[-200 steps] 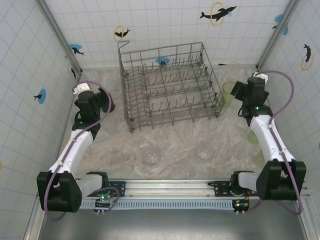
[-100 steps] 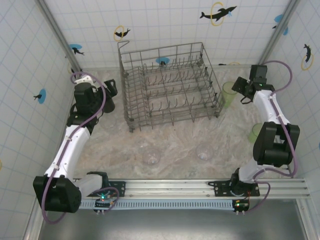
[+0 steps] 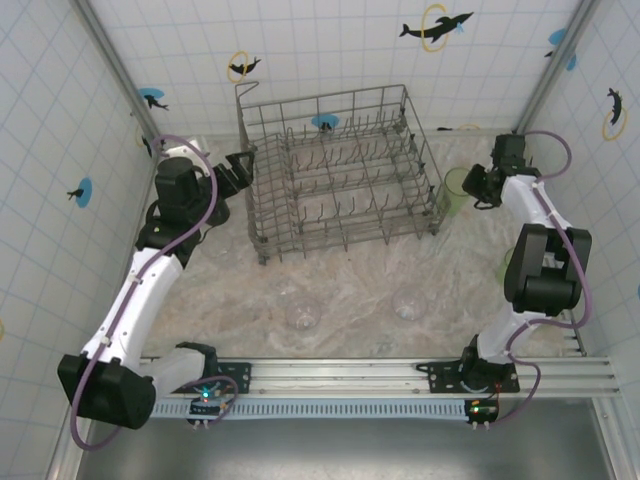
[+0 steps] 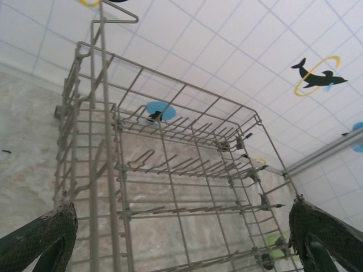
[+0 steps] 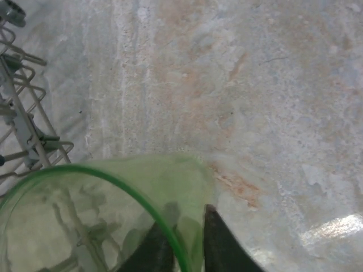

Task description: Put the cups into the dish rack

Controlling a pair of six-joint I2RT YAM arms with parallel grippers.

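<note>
The grey wire dish rack [image 3: 340,170] stands at the back middle of the table and holds no cups. My right gripper [image 3: 472,186] is shut on the wall of a translucent light-green tumbler [image 3: 455,190] standing just right of the rack. In the right wrist view one finger is inside the tumbler [image 5: 85,215] and one outside, the gripper [image 5: 184,249] pinching its rim. My left gripper [image 3: 238,172] hangs open at the rack's left side. In the left wrist view the gripper [image 4: 181,249] spans the rack [image 4: 170,170] with nothing between its fingers.
Two clear cups [image 3: 303,312] [image 3: 408,303] sit on the table in front of the rack. Another green cup [image 3: 508,265] stands at the right, partly behind my right arm. Tiled walls close in the sides and back.
My right gripper reached to the green tumbler and shut on its wall. My left arm moved right and back, toward the rack's left edge, still open.
</note>
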